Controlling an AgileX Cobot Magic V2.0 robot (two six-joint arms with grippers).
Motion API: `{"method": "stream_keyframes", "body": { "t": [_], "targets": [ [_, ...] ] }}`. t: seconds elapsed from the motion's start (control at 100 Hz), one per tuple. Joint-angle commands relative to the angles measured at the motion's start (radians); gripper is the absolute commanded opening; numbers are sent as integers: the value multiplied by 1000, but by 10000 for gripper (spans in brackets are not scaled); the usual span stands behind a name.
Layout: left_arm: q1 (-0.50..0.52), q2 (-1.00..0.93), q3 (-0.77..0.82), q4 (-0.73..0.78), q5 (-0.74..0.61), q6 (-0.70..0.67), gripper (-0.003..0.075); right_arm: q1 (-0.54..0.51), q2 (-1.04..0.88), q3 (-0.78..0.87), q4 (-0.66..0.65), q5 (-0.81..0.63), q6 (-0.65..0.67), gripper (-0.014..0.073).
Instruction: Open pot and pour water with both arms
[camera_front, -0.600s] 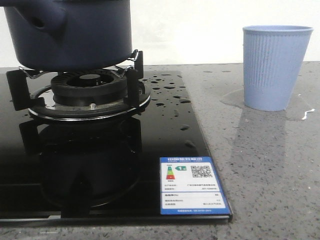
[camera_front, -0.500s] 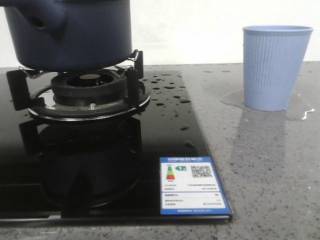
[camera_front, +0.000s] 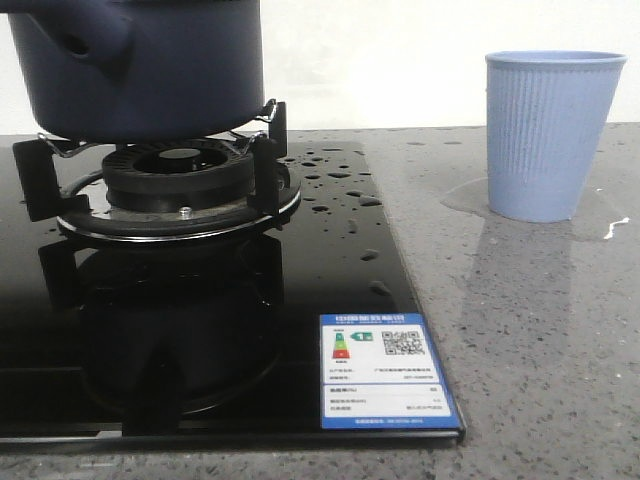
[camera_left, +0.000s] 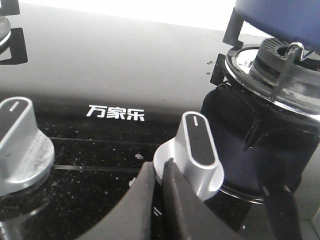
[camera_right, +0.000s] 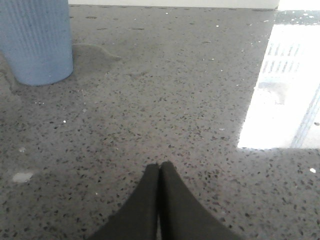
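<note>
The dark navy pot stands on the burner grate of the black glass stove, its stubby hollow handle pointing toward me; its top is cut off by the front view. A part of it shows in the left wrist view. The light blue ribbed cup stands on the grey counter at the right, in a small puddle; it also shows in the right wrist view. My left gripper is shut, empty, low over the stove next to a silver knob. My right gripper is shut, empty, low over the counter.
Water drops lie on the stove glass right of the burner. A second silver knob sits beside the first. An energy label is stuck at the stove's front right corner. A bright reflection lies on the counter.
</note>
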Motion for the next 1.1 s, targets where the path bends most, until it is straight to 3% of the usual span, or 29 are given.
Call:
{"method": "stream_keyframes", "body": {
  "t": [0.0, 0.23, 0.3, 0.39, 0.56, 0.75, 0.82, 0.92, 1.09],
  "targets": [
    [2, -23, 29, 6, -46, -8, -20, -6, -17, 11, 0, -25, -7, -75],
    [2, -23, 29, 8, -108, -8, -20, -6, -17, 11, -16, -64, -7, -75],
    [2, -23, 29, -87, -159, -8, -20, -6, -17, 11, -16, -77, -7, -75],
    [0, -23, 29, -356, -240, -8, -20, -6, -17, 11, -4, -137, -2, -75],
    [0, -23, 27, -691, -318, -8, -20, -6, -17, 11, 238, -409, 12, -75],
    [0, -23, 19, -951, -342, -8, -20, -6, -17, 7, 525, -443, 20, -75],
    [0, -23, -6, -930, -316, 2, -20, -6, -17, -11, 595, -452, 20, -75],
    [0, -21, -103, -829, -220, 109, -20, -6, -17, -80, 598, -409, 20, -75],
    [0, 79, -318, -665, -17, 218, -20, -6, 59, -252, 454, -211, 18, -75]
  ]
}}
